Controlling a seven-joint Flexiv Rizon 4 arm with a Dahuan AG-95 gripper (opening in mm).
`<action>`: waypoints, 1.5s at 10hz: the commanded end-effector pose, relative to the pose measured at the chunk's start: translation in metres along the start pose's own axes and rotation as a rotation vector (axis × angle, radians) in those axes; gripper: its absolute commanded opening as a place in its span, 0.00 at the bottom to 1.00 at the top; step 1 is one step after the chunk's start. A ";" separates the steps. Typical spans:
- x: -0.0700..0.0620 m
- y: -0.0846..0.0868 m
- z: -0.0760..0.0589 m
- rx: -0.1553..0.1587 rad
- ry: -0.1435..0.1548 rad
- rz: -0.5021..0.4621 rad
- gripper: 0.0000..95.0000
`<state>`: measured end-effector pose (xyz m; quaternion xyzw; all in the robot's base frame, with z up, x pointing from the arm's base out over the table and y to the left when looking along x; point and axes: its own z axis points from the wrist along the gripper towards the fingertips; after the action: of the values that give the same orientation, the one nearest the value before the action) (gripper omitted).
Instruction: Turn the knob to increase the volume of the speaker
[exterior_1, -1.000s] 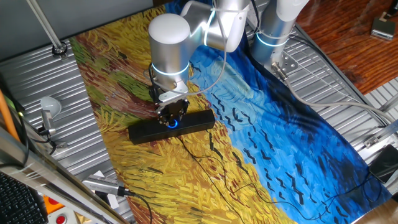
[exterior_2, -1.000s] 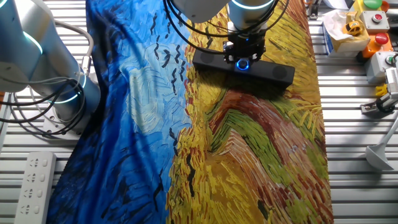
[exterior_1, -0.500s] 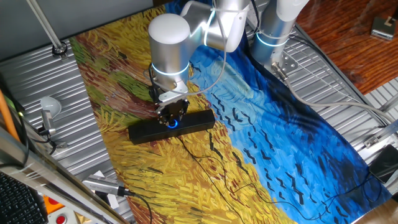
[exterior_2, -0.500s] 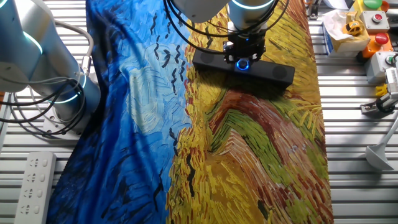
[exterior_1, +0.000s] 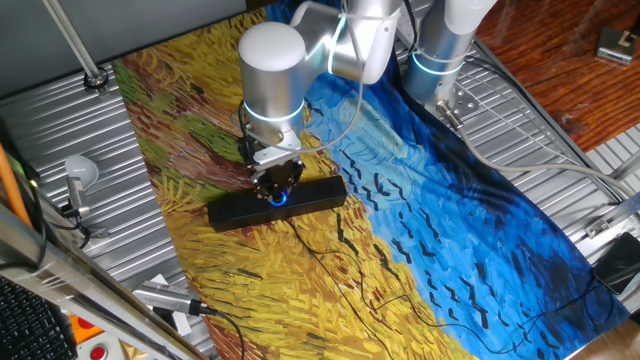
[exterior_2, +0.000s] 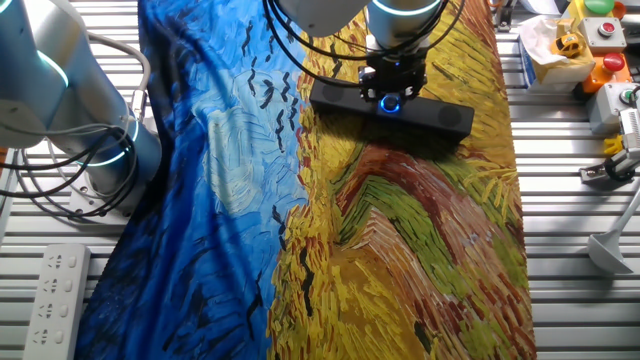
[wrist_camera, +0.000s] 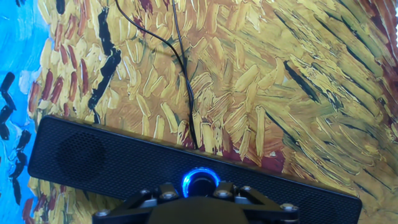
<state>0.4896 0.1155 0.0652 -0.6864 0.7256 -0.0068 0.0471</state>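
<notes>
Gripper (exterior_1: 277, 190) sits directly over the knob (wrist_camera: 200, 182) at mid-speaker (wrist_camera: 93, 155), positioned, we judge, for twisting; we cannot tell whether its fingers are clenched on the dial or released

A painted cloth (exterior_1: 470, 240) covers the middle of the table (exterior_1: 170, 250), with yellow and brown strokes on one half and blue strokes with small black marks on the other. Beside the cloth the table shows bare ribbed metal. A metal rod (exterior_1: 75, 45) stands at one corner of the table. Behind the far edge there is a reddish wooden floor (exterior_1: 560, 60). In the other fixed view, a white power strip (exterior_2: 50, 295) lies at the near left corner, and a box with coloured buttons (exterior_2: 600, 45) sits at the far right corner. The light is even and bright.
</notes>
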 end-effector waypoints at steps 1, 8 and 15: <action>0.000 0.001 0.001 0.036 0.030 0.652 0.00; 0.000 0.001 0.000 0.040 0.019 0.958 0.00; 0.000 0.001 -0.001 0.036 -0.005 1.276 0.00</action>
<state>0.4888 0.1163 0.0652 -0.1819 0.9819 0.0070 0.0530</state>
